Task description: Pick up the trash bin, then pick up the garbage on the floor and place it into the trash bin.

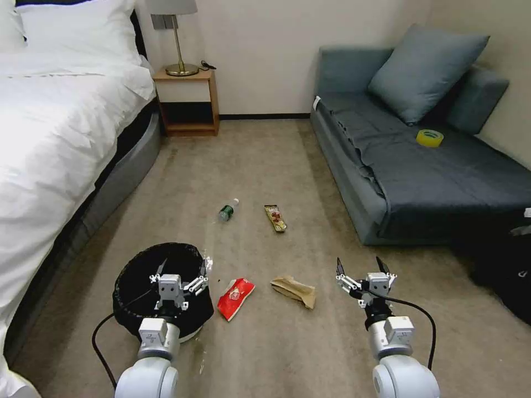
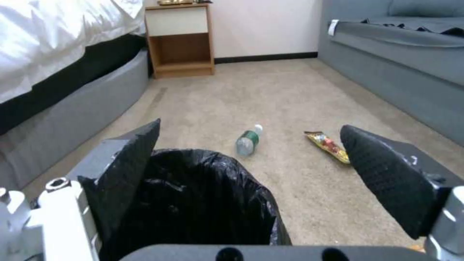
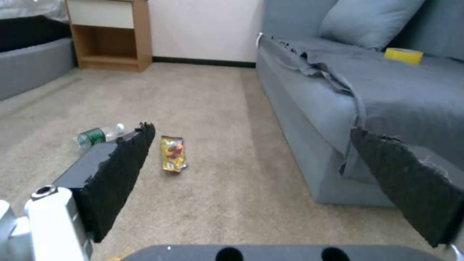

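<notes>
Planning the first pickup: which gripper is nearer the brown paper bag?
Right. The right gripper hangs just beside the brown paper bag; the left gripper is over the trash bin.

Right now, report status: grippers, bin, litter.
Left gripper open over the black-bagged round trash bin, not gripping. Right gripper open, empty, above carpet. Red snack packet, crumpled brown paper bag nearest; nothing blocking.

Black-lined trash bin (image 1: 138,276), red snack packet (image 1: 235,297), green-labelled bottle (image 1: 227,210), yellow tape roll (image 1: 430,137).
</notes>
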Controlling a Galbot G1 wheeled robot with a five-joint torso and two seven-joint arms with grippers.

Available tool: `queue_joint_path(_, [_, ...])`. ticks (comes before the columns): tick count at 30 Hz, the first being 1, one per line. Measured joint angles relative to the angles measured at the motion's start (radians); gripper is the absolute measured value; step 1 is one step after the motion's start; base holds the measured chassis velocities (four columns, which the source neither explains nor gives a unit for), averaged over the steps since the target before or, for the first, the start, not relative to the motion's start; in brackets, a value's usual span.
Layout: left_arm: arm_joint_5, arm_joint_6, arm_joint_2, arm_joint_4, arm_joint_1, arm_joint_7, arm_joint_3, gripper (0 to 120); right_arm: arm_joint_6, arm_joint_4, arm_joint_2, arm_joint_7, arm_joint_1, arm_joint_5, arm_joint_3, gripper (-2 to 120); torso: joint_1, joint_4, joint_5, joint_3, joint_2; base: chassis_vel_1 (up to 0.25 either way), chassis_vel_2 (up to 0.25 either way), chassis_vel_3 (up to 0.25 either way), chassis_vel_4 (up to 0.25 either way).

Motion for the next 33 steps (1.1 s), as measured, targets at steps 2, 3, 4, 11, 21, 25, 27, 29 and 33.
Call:
queue_joint_path(2, [0.000, 0.000, 0.000, 0.000, 0.000, 0.000, 0.000, 100, 0.000, 0.000, 0.000, 0.000, 0.000, 0.000, 0.000, 100, 0.000, 0.0000, 0.0000, 0.000, 0.000, 0.000, 0.000, 0.000, 0.000])
queue_joint_path(3, [0.000, 0.000, 0.000, 0.000, 0.000, 0.000, 0.000, 100, 0.000, 0.000, 0.000, 0.000, 0.000, 0.000, 0.000, 100, 0.000, 0.0000, 0.0000, 0.000, 0.000, 0.000, 0.000, 0.000, 0.000])
queue_joint_path(4, [0.000, 0.000, 0.000, 0.000, 0.000, 0.000, 0.000, 100, 0.000, 0.000, 0.000, 0.000, 0.000, 0.000, 0.000, 100, 0.000, 0.0000, 0.0000, 0.000, 0.000, 0.000, 0.000, 0.000, 0.000])
queue_joint_path(11, [-0.004, 0.014, -0.003, -0.019, 0.002, -0.005, 0.000, 100, -0.015, 0.057, 0.010, 0.014, -0.011, 0.006, 0.023, 100, 0.000, 0.0001, -0.0002, 0.000, 0.000, 0.000, 0.000, 0.000, 0.000])
queue_joint_path(21, [-0.064, 0.196, -0.063, -0.313, 0.022, -0.090, -0.009, 100, -0.103, 0.343, 0.067, 0.095, -0.069, 0.044, 0.142, 100, 0.000, 0.0000, 0.0000, 0.000, 0.000, 0.000, 0.000, 0.000, 0.000])
queue_joint_path(25, [-0.144, 0.311, -0.009, -0.398, 0.035, -0.163, -0.115, 100, -0.141, 0.449, 0.076, 0.147, -0.087, 0.103, 0.184, 100, 0.000, -0.0001, 0.0006, 0.000, 0.000, 0.000, 0.000, 0.000, 0.000])
queue_joint_path(27, [-0.155, 0.324, 0.005, -0.397, 0.034, -0.174, -0.143, 100, -0.145, 0.450, 0.075, 0.153, -0.087, 0.113, 0.185, 100, 0.000, 0.0000, 0.0001, 0.000, 0.000, 0.000, 0.000, 0.000, 0.000])
queue_joint_path(29, [-0.173, 0.331, 0.021, -0.391, 0.033, -0.180, -0.180, 100, -0.147, 0.451, 0.074, 0.158, -0.083, 0.120, 0.184, 100, 0.000, 0.0001, 0.0000, 0.000, 0.000, 0.000, 0.000, 0.000, 0.000])
queue_joint_path(33, [-0.190, 0.352, 0.031, -0.384, 0.042, -0.197, -0.193, 100, -0.154, 0.449, 0.072, 0.159, -0.080, 0.123, 0.179, 100, 0.000, 0.0000, 0.0000, 0.000, 0.000, 0.000, 0.000, 0.000, 0.000])
